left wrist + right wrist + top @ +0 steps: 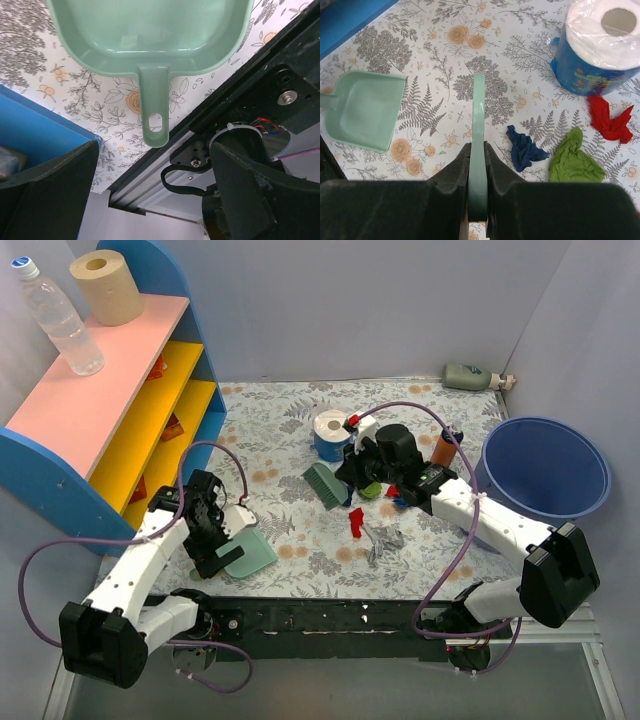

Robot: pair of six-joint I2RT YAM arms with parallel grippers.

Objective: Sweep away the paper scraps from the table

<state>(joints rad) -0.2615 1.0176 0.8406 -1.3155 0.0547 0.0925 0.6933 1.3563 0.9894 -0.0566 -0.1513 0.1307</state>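
Right jaws: pinching the green brush (pixel 478 125) by its handle, mid-table
Left jaws: spread, hanging over the dustpan (pixel 150 30) handle, apart from it, near the front left corner
Paper scraps (pixel 572 160): blue, green and red beside the tissue roll (pixel 600 45), mid-table; grey and red nearer the front edge
Table (pixel 290 420): floral cloth

No wording is legible. The tissue roll (pixel 590 75), ahead of the right jaws, carries small print on its blue wrapper, too blurred to read.
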